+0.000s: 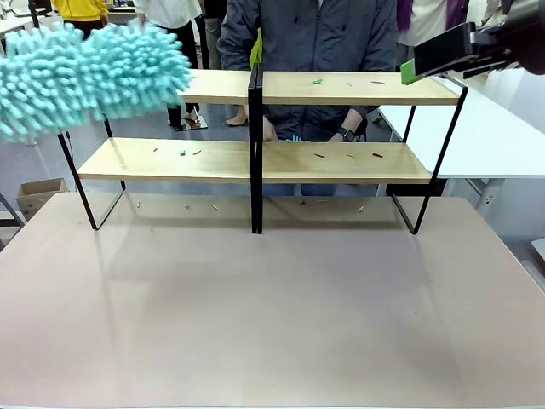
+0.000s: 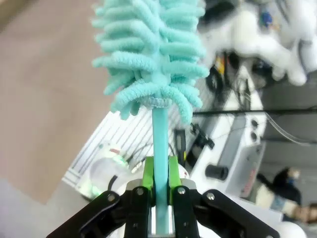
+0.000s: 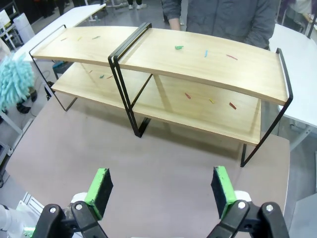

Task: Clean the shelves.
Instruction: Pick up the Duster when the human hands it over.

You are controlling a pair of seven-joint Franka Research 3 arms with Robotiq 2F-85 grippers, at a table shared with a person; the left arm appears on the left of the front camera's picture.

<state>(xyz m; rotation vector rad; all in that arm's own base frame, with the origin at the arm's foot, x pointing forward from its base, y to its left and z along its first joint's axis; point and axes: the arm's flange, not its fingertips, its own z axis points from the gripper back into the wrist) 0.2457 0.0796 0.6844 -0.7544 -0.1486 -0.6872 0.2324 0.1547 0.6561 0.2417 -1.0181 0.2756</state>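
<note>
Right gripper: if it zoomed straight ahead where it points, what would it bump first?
Probably the shelves: the right gripper aims roughly at their middle, low down. Depth is unclear, so it might touch the tabletop just in front.

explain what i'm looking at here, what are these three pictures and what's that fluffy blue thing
It is a robot with two arms at a table. The front view looks across it from between the arms, toward a person behind the shelves. The other two come from cameras on each wrist. The left claw is shut on the handle of a fluffy turquoise duster. The right claw is open and empty. Small coloured scraps lie on both boards.
</note>
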